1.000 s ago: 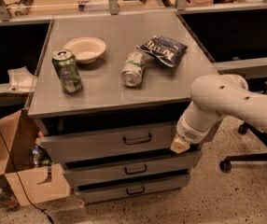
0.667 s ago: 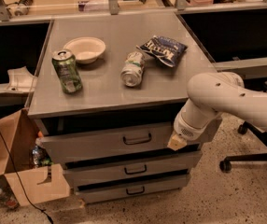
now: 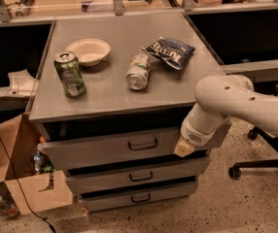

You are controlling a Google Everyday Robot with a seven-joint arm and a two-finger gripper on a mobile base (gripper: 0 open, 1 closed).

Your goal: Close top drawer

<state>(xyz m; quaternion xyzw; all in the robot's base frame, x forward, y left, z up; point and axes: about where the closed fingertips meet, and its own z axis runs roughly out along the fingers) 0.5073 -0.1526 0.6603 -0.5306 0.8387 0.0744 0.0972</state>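
Observation:
The top drawer (image 3: 105, 149) is the tallest grey front under the tabletop, with a small black loop handle (image 3: 143, 144) at its centre. It stands pulled out a little, with a dark gap between its front and the tabletop edge. My white arm comes in from the right. My gripper (image 3: 184, 148) is at the right end of the top drawer's front, at or touching it, and its fingertips are in view below the wrist.
On the grey tabletop (image 3: 110, 96) are an upright green can (image 3: 70, 74), a white bowl (image 3: 88, 51), a silver can (image 3: 138, 72) on its side and a blue chip bag (image 3: 169, 52). Two lower drawers (image 3: 136, 176) sit below. A cardboard box (image 3: 17, 169) stands left, a chair base (image 3: 255, 165) right.
My arm's end has shifted slightly to the left along the top drawer's front. The drawer front itself looks in the same place.

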